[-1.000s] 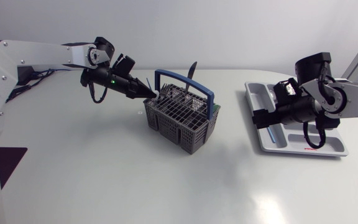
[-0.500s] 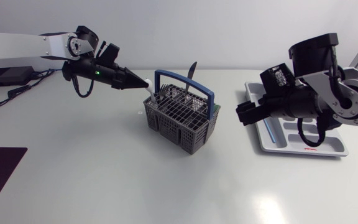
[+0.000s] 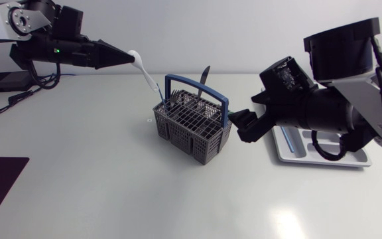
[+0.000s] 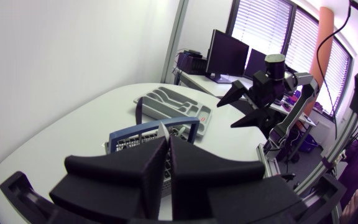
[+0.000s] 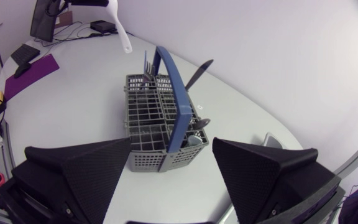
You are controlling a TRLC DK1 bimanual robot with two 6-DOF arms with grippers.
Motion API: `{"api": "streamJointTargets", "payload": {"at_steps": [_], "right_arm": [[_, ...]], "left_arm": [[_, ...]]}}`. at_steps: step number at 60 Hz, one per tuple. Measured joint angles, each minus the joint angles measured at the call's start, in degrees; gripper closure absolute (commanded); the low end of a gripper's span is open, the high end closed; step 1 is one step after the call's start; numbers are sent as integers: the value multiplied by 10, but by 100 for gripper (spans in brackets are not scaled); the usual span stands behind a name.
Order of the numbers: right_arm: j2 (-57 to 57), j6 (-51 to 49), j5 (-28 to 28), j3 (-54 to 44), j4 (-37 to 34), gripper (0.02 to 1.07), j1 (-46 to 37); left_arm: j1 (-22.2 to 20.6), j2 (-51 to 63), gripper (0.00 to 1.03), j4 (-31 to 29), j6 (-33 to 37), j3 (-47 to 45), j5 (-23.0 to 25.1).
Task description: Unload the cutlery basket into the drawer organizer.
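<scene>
Left fingers [image 3: 115, 55]: clamped on spoon [image 3: 146, 74], now lifted above basket [image 3: 191, 126] | right fingers [image 5: 79, 168]: apart, nearing basket | next: organizer [image 3: 297, 156].

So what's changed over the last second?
The left gripper, fingers shut on the white plastic spoon, rose and pulled back to its own side, drawing the spoon up from the grey cutlery basket with the blue handle. The right gripper, fingers open, swung from over the light grey drawer organizer toward the basket. Basket and organizer stayed put.
</scene>
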Motion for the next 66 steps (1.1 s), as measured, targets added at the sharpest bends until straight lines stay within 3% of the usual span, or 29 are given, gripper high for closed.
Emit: {"api": "streamJointTargets", "payload": {"at_steps": [8, 23, 47, 58, 66], "right_arm": [[-12, -4, -34, 0, 0, 12, 11], [-43, -13, -116, 0, -19, 12, 13], [-80, -41, -243, -7, -66, 13, 24], [-80, -53, -290, -17, -70, 28, 24], [-80, -64, -304, -26, -70, 28, 24]], "left_arm": [[-14, -53, 88, -8, -2, -33, 13], [-103, -88, 89, -64, 12, -63, 14], [-234, -81, 89, -134, 83, -64, -42], [-271, -61, 89, -186, 121, -61, -61], [-283, -56, 89, -204, 123, -43, -66]]}}
